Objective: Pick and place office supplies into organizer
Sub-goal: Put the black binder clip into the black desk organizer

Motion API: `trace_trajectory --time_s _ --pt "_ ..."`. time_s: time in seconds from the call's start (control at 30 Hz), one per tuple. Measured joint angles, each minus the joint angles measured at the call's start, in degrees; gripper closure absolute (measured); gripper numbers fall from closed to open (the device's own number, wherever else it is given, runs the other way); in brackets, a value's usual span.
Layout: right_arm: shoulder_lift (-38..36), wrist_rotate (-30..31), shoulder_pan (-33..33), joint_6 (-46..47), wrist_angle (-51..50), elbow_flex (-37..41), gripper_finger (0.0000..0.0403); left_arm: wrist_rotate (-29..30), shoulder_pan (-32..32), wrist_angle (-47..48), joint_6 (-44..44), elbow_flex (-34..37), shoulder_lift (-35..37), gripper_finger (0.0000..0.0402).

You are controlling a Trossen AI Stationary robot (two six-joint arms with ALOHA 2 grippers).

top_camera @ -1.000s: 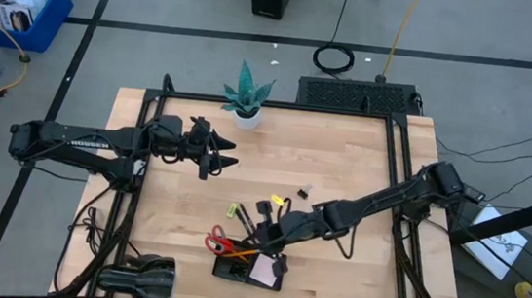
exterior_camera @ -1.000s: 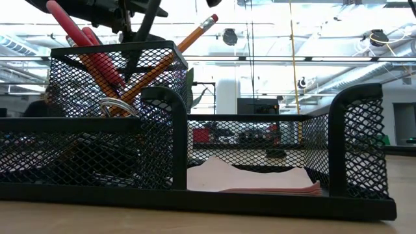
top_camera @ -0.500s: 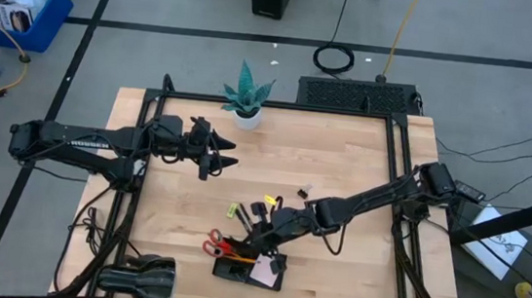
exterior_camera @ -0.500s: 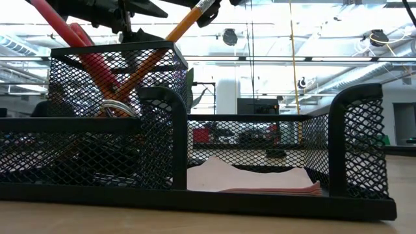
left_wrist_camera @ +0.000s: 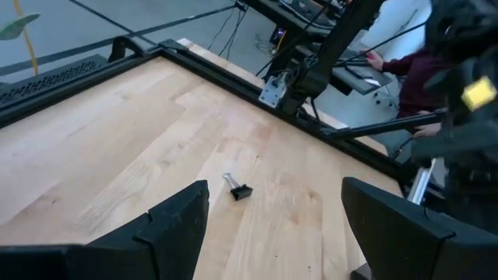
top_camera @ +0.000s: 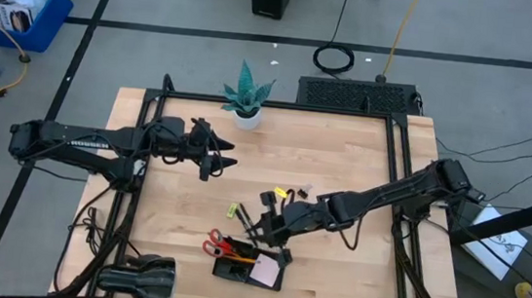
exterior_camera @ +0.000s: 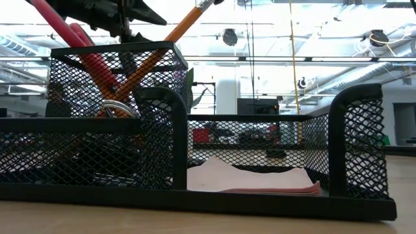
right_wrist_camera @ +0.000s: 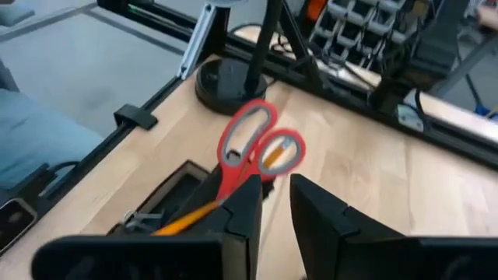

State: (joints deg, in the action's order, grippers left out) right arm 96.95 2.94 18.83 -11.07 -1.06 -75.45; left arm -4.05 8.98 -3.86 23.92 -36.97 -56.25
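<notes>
The black mesh organizer (top_camera: 249, 273) (exterior_camera: 260, 201) stands near the table's near edge. In its tall cup (exterior_camera: 117, 71) lean the red-handled scissors (right_wrist_camera: 249, 144) (top_camera: 215, 244) and an orange pencil (exterior_camera: 162, 45) (right_wrist_camera: 187, 219). The pale pink note pad (exterior_camera: 253, 179) lies in the low compartment. My right gripper (right_wrist_camera: 276, 187) (top_camera: 258, 229) hovers just above the cup, its fingers a little open with nothing between them. A tiny black clip (left_wrist_camera: 239, 189) (top_camera: 303, 188) lies on the wood mid-table. My left gripper (left_wrist_camera: 274, 194) (top_camera: 226, 155) waits open at the far left, above the table.
A potted teal plant (top_camera: 246, 98) stands at the far edge. A black lamp-like cylinder (top_camera: 141, 279) sits at the near left corner, its round base (right_wrist_camera: 229, 82) beyond the scissors. A yellow-green piece (top_camera: 233, 209) lies beyond the cup. A seated person (left_wrist_camera: 405, 70) is beyond the table.
The pencil has tipped from a flat slant to a steeper lean in the cup, its lower end staying inside. My right gripper has barely moved and still hovers above the cup, with the pencil free.
</notes>
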Motion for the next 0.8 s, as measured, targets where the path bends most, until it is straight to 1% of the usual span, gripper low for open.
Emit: trace_trajectory --time_s 0.07,0.1,0.17,0.23,0.3,0.43,0.57,0.63,0.73,0.8 --pt "-1.6 0.0 -0.1 2.6 -1.1 1.1 0.0339 0.8 -0.6 0.2 -0.5 0.0 0.0 0.0105" --pt "-2.3 0.0 -0.3 4.1 0.1 2.5 0.0339 1.2 -1.0 0.5 -0.5 0.0 0.0 0.0105" --pt "-4.1 0.0 -0.4 6.4 3.7 6.7 0.0339 2.2 -1.6 1.4 -0.2 0.0 0.0 0.0105" --pt "-6.2 0.0 -0.4 8.8 9.4 12.3 0.0339 3.3 -2.0 1.0 0.4 0.0 -0.9 0.0105" --pt "-8.5 0.0 -0.4 11.0 18.1 18.8 0.0339 4.1 -2.4 0.8 1.9 0.0 -2.3 0.0105" --pt "-13.6 0.6 -0.4 14.5 40.3 33.1 0.0339 4.2 -2.7 -1.2 5.8 0.0 -7.2 0.0105" --pt "-17.7 8.3 0.0 15.9 56.5 45.5 0.0339 4.6 -2.7 -4.8 11.6 0.0 -13.0 0.0105" --pt "-18.9 10.3 0.4 16.9 64.7 50.6 0.0339 4.6 -2.7 -6.5 14.6 0.0 -15.1 0.0105" --pt "-19.8 10.4 1.0 17.8 76.5 56.3 0.0339 4.4 -2.6 -10.2 18.5 0.0 -17.6 0.0105" --pt "-20.4 10.4 1.7 15.8 82.9 59.6 0.0339 4.4 -2.6 -13.5 20.0 0.0 -18.7 0.0105"
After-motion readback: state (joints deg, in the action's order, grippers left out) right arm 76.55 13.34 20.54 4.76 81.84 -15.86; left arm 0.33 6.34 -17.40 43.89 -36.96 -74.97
